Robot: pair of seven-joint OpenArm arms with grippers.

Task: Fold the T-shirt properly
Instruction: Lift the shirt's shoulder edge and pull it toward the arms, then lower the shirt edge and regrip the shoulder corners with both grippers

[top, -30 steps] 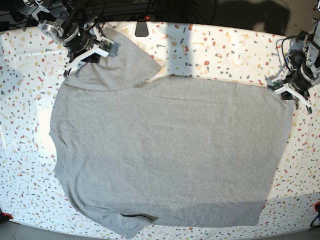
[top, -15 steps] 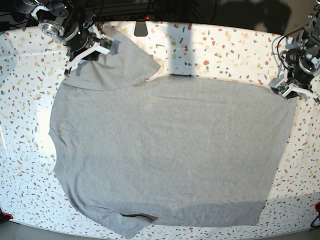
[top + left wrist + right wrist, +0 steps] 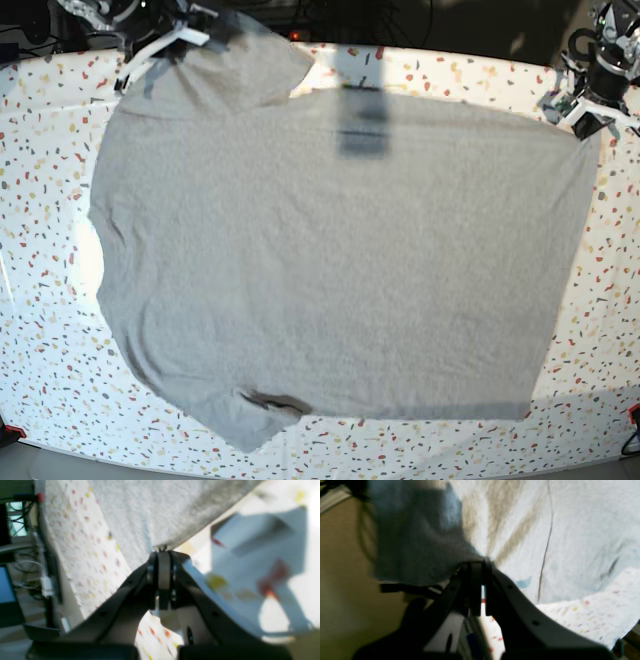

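1. The overhead view is bright and evenly lit; the speckled table glares white along its left edge.
2. A soft rectangular shadow lies on the T-shirt near its top edge, and the table's edges bow outward like a wide-angle lens.
3. Both wrist views are blurred and out of focus throughout.
4. The right wrist view is dim on its left, washed-out on its right.

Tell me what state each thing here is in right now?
Large heather-grey cotton T-shirt: spread flat, unfolded, plain side up, far edge lifted.
Left gripper: shut on the shirt's hem corner.
Right gripper: shut on the shirt's fabric.
Speckled terrazzo table: under the shirt.
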